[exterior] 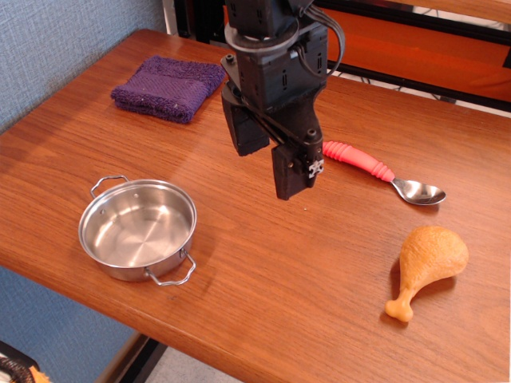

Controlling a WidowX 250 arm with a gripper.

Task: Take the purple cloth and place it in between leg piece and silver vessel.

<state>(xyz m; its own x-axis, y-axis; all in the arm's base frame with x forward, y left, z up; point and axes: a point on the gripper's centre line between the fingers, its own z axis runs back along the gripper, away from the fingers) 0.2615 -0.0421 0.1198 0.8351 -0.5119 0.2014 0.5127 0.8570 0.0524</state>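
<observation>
A black robot hand [267, 163] hangs above the middle of a wooden bench [263, 263], its two fingers spread apart and holding nothing. The purple cloth [168, 86] lies folded at the far left. The silver vessel [137, 229] sits front left (empty inside); the leg piece [427, 265] front right, beyond it a red-handled spoon [383, 173].

A glossy reddish-brown wooden table [263, 279] fills most of the frame. A blue-grey textured wall [56, 48] occupies the upper left. An orange panel [415, 56] spans the upper right.
</observation>
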